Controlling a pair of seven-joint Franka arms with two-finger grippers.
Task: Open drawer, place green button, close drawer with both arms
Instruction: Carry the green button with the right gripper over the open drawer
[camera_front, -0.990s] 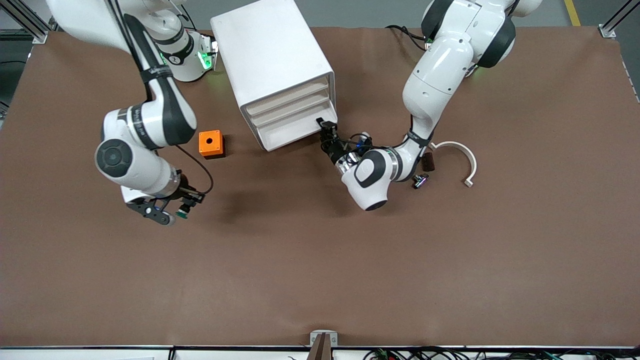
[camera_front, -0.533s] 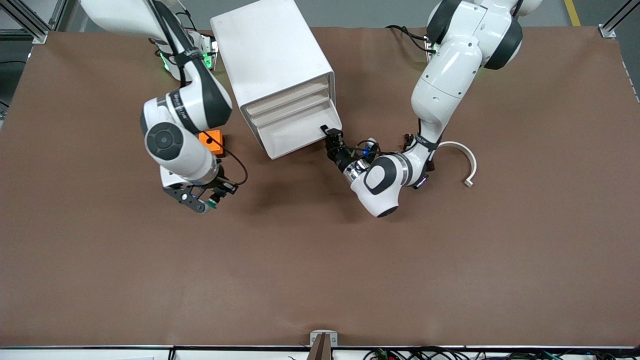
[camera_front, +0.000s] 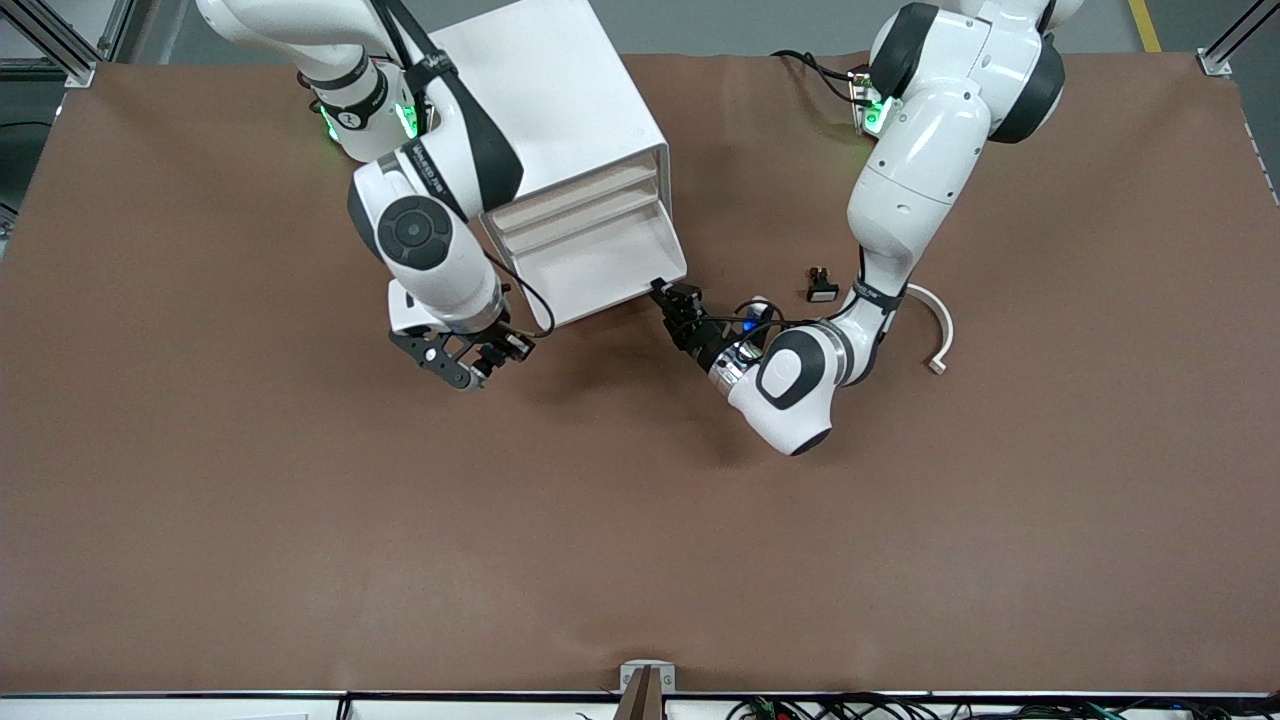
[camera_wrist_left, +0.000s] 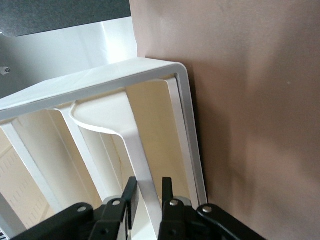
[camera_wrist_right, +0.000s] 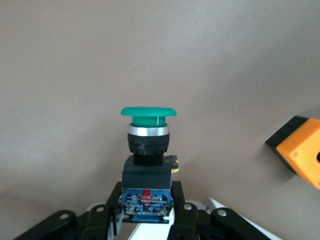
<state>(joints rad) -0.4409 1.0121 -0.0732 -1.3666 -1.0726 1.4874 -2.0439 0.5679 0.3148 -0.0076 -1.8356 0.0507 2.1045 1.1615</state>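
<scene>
The button (camera_wrist_right: 148, 150) has a green cap and a dark black-blue body; my right gripper (camera_wrist_right: 147, 202) is shut on its body. In the front view that right gripper (camera_front: 472, 366) hangs over the table beside the open drawer, toward the right arm's end. The white cabinet (camera_front: 540, 110) has its bottom drawer (camera_front: 600, 265) pulled out. My left gripper (camera_front: 666, 298) is shut on the drawer's front lip at its corner. In the left wrist view the fingers (camera_wrist_left: 131, 192) clamp the white lip (camera_wrist_left: 134, 145).
A black switch with a white face (camera_front: 822, 286) and a white curved piece (camera_front: 936, 322) lie toward the left arm's end. An orange box (camera_wrist_right: 301, 152) shows in the right wrist view; in the front view the right arm hides it.
The right arm has carried the button toward the cabinet. The left gripper has pulled the bottom drawer farther out, toward the front camera.
</scene>
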